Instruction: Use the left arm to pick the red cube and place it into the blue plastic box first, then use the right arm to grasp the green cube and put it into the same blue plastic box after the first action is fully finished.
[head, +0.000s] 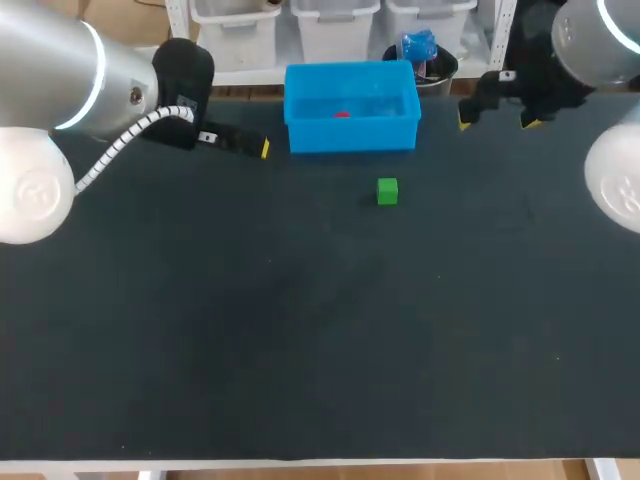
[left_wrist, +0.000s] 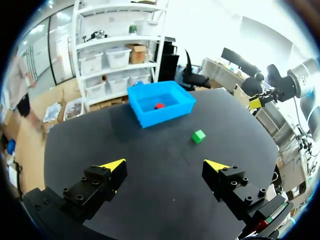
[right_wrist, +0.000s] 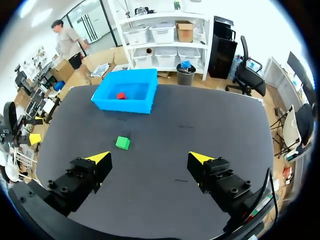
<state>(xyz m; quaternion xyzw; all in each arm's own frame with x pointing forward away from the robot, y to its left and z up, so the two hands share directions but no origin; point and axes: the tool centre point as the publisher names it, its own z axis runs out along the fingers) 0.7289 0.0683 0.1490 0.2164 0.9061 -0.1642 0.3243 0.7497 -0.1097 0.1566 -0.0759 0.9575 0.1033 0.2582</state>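
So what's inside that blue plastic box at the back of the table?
One small red cube lies on the floor of the blue plastic box. Nothing else shows inside, though the box's near wall hides a strip of its floor.

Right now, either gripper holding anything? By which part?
Nothing. Left gripper and right gripper open, empty; red cube in the box, green cube on the table.

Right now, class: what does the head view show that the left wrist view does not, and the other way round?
Head view only: the silver left arm and its white cable. Left wrist view only: the left hand open, nothing between its fingers. Both: the small red cube inside the blue plastic box, the green cube outside on the black table.
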